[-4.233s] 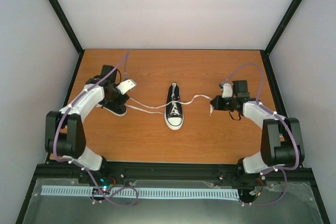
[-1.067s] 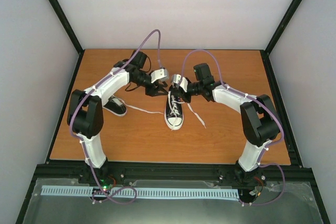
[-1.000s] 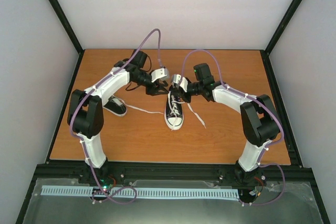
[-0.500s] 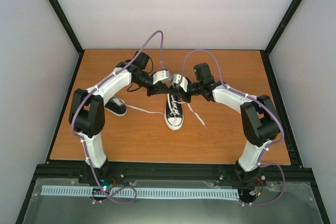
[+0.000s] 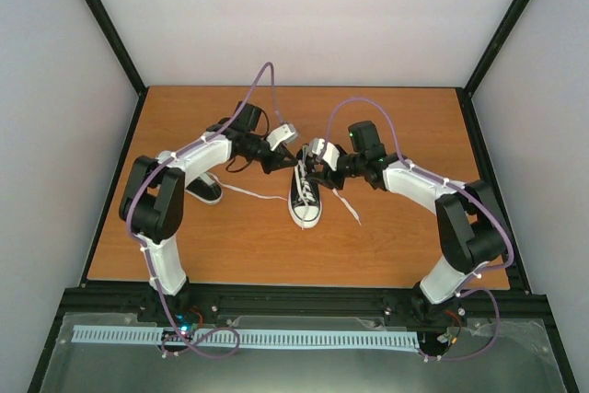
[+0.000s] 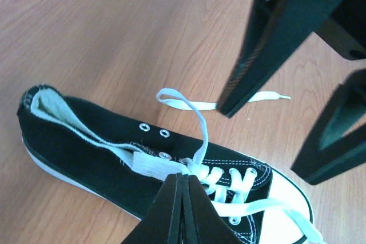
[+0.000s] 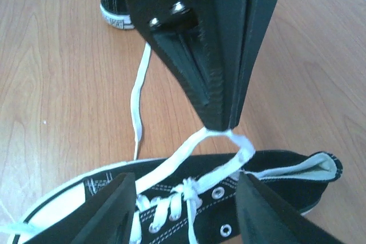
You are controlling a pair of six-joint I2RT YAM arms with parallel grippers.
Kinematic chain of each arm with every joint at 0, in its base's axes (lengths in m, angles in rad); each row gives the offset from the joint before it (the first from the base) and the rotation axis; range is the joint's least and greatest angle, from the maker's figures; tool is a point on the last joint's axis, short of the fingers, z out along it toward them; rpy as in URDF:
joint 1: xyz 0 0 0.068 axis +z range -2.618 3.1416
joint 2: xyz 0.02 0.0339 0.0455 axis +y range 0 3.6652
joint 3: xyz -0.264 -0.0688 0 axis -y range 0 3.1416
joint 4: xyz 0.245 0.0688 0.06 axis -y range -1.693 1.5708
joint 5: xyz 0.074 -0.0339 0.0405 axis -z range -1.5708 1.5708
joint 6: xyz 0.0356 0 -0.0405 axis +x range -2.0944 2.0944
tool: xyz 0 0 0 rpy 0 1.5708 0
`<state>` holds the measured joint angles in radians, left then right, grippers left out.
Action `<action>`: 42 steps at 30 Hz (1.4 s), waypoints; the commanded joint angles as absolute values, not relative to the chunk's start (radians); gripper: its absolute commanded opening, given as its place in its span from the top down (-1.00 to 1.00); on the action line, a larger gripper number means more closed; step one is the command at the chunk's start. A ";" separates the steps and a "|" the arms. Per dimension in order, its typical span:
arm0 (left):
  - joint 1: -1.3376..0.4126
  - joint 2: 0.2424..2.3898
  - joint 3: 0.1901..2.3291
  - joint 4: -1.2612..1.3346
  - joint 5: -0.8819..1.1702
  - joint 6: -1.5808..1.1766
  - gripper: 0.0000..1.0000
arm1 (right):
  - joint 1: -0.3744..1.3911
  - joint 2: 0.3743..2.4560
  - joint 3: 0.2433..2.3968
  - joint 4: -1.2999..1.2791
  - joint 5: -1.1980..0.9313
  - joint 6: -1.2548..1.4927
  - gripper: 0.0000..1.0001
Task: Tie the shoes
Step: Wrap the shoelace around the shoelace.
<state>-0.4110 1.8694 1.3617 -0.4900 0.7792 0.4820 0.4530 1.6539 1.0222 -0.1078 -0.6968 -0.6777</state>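
One black shoe [image 5: 306, 198] with a white toe cap lies mid-table, toe towards me. Just in front of its collar my left gripper [image 5: 283, 161] is shut on a raised loop of white lace [image 7: 229, 141]. In the left wrist view the closed fingertips [image 6: 182, 178] pinch that lace above the knot at the eyelets. My right gripper [image 5: 313, 168] stands open beside it; its fingers [image 7: 108, 210] straddle the shoe [image 7: 269, 178] with nothing between them. The second shoe [image 5: 204, 188] lies to the left, partly under my left arm.
A loose lace end [image 5: 253, 192] trails left across the wooden table [image 5: 386, 236] towards the second shoe. Another end [image 5: 346, 205] runs right of the toe. Black frame rails edge the table on both sides.
My left gripper has shut on the lace loop. The right gripper has opened, let go of the lace and drawn back a little to the right.
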 commanded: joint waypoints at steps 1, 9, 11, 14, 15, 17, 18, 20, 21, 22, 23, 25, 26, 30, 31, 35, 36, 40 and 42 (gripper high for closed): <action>-0.416 1.794 1.296 -0.270 0.752 0.212 0.98 | 0.469 1.607 0.950 -0.003 -0.659 -0.583 -0.08; -0.416 1.761 1.214 -0.113 0.751 -0.008 0.98 | 0.489 1.716 1.018 0.081 -0.624 -0.491 -0.28; -0.416 1.747 1.188 -0.084 0.741 -0.026 0.98 | 0.489 1.745 1.049 0.072 -0.633 -0.480 -0.30; -0.416 1.740 1.169 -0.077 0.739 -0.033 0.98 | 0.488 1.778 1.075 0.066 -0.612 -0.476 -0.30; -0.416 1.739 1.164 -0.075 0.738 -0.034 0.98 | 0.487 1.789 1.080 0.064 -0.611 -0.476 -0.29; -0.416 1.740 1.157 -0.060 0.740 -0.048 0.98 | 0.488 1.805 1.093 0.051 -0.631 -0.482 -0.23; -0.416 1.742 1.157 -0.055 0.743 -0.056 0.98 | 0.488 1.813 1.101 0.040 -0.643 -0.485 -0.16; -0.416 1.748 1.159 -0.048 0.749 -0.070 0.98 | 0.488 1.824 1.114 0.020 -0.648 -0.487 0.08; -0.416 1.751 1.161 -0.045 0.750 -0.074 0.99 | 0.488 1.825 1.117 0.012 -0.645 -0.490 0.21; -0.416 1.752 1.162 -0.044 0.751 -0.076 0.98 | 0.488 1.825 1.117 0.008 -0.643 -0.496 0.34; -0.416 1.753 1.163 -0.043 0.751 -0.078 0.98 | 0.488 1.824 1.115 0.003 -0.640 -0.500 0.44; -0.416 1.754 1.165 -0.042 0.754 -0.084 0.99 | 0.488 1.822 1.115 -0.003 -0.635 -0.507 0.66; -0.416 1.755 1.166 -0.044 0.756 -0.086 0.98 | 0.487 1.819 1.114 -0.008 -0.632 -0.509 0.78; -0.411 1.759 1.201 -0.128 0.796 -0.017 0.98 | 0.480 1.808 1.105 -0.032 -0.655 -0.538 0.95; -0.403 1.765 1.229 -0.194 0.827 0.066 0.87 | 0.475 1.804 1.101 -0.041 -0.669 -0.546 0.94; -0.384 1.807 1.388 -0.599 0.970 0.573 0.02 | 0.463 1.799 1.093 -0.085 -0.732 -0.619 0.94; -0.384 1.810 1.403 -0.650 0.974 0.658 -0.03 | 0.463 1.796 1.092 -0.090 -0.745 -0.635 0.94; -0.386 1.807 1.404 -0.643 0.952 0.846 0.00 | 0.463 1.784 1.091 -0.080 -0.777 -0.677 0.95; -0.394 1.841 1.442 -0.685 0.921 0.916 0.01 | 0.463 1.783 1.093 -0.080 -0.783 -0.691 0.94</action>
